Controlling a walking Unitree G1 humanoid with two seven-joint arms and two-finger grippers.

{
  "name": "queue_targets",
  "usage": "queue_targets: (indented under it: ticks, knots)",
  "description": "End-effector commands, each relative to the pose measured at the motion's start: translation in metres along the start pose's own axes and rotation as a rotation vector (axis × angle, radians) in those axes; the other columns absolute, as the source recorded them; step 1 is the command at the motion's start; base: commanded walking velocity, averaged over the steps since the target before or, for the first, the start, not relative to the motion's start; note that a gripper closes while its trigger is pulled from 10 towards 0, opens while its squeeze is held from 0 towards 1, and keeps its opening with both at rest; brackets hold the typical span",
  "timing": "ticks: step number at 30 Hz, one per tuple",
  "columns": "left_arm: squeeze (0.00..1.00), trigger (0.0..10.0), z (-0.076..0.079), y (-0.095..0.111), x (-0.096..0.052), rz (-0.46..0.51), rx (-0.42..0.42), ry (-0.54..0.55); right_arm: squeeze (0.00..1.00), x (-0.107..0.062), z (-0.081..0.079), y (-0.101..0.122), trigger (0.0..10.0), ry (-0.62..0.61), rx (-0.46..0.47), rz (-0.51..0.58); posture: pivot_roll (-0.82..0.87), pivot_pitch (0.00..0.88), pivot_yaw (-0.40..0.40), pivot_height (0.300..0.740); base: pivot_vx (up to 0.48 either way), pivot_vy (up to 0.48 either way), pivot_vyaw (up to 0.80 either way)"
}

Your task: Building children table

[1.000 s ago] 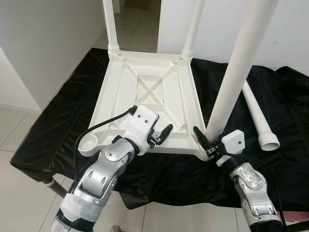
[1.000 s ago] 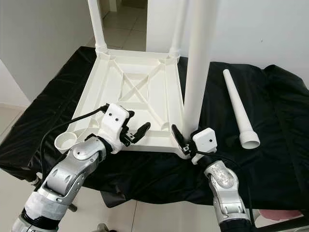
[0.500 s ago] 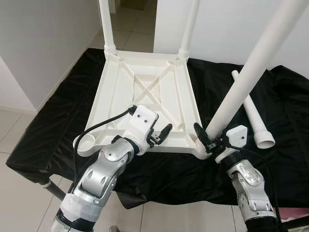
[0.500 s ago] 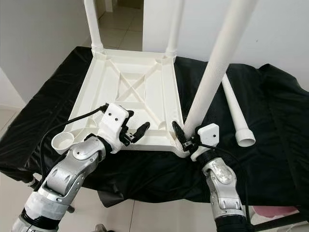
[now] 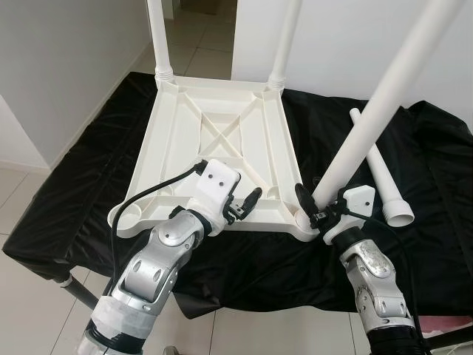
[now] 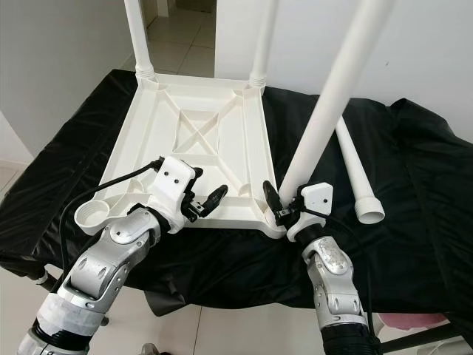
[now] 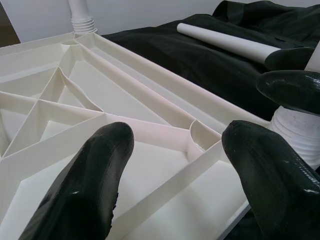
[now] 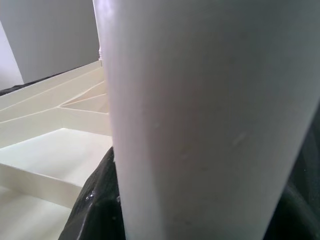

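A white plastic tabletop point(image 5: 214, 133) lies upside down on a black cloth. Two legs point(image 5: 157, 37) point(image 5: 284, 41) stand in its far corners. My right gripper point(image 5: 308, 208) is shut on the lower end of a third white leg point(image 5: 377, 111), which sits at the near right corner socket point(image 5: 304, 222) and leans up to the right. In the right wrist view this leg point(image 8: 200, 125) is pressed against a black finger point(image 8: 95, 210). My left gripper point(image 5: 247, 203) is open just above the near edge of the tabletop point(image 7: 125, 107), holding nothing.
A fourth leg point(image 5: 380, 181) lies loose on the black cloth point(image 5: 436, 163) to the right. The near left corner socket point(image 5: 122, 217) has no leg in it. White walls stand left and behind, with a tiled doorway point(image 5: 199, 29) beyond the table.
The leg in my right gripper has tipped from nearly upright to a clear lean to the right. The head view has shifted slightly. My left gripper stays where it was.
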State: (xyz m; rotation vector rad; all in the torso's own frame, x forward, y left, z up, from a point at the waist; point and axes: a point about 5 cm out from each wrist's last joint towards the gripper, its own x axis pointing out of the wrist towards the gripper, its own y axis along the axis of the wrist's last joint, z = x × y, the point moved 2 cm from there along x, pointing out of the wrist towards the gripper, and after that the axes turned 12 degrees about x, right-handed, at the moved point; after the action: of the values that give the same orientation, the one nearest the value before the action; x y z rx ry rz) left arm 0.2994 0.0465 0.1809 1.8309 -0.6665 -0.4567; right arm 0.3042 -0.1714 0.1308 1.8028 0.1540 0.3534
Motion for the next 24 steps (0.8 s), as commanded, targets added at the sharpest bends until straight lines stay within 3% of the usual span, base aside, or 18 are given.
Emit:
queue_targets:
  ticks: [1,7,15,17,19,24]
  knots:
    - [0.00,10.0,0.000,0.001,-0.001,0.007,0.012,-0.004,0.00,-0.023,0.017,-0.053,10.0,-0.142,0.100,-0.246,0.00,0.086,-0.018,0.740,0.000,0.000,0.00]
    - [0.00,10.0,0.000,0.001,0.000,0.010,0.014,-0.003,0.00,-0.020,0.015,-0.050,10.0,-0.117,0.037,-0.246,0.00,0.084,-0.018,0.740,0.000,0.000,0.00]
    - [0.00,10.0,-0.001,0.001,0.000,0.013,0.013,0.003,0.00,-0.014,-0.007,-0.045,10.0,-0.105,0.024,-0.211,0.00,0.082,-0.025,0.740,0.000,0.000,0.00]
    - [0.00,10.0,-0.001,0.002,0.000,0.015,0.013,0.005,0.00,-0.011,-0.012,-0.043,10.0,-0.127,0.020,-0.193,0.00,0.084,-0.030,0.740,0.000,0.000,0.00]
    - [0.00,10.0,-0.001,0.003,0.001,0.020,0.013,0.009,0.00,-0.008,-0.019,-0.039,10.0,-0.233,0.032,-0.154,0.00,0.086,-0.038,0.740,0.000,0.000,0.00]
    - [0.00,10.0,-0.001,0.003,0.001,0.022,0.012,0.013,0.00,-0.009,-0.022,-0.037,10.0,-0.378,0.077,-0.111,0.00,0.086,-0.043,0.740,0.000,0.000,0.00]
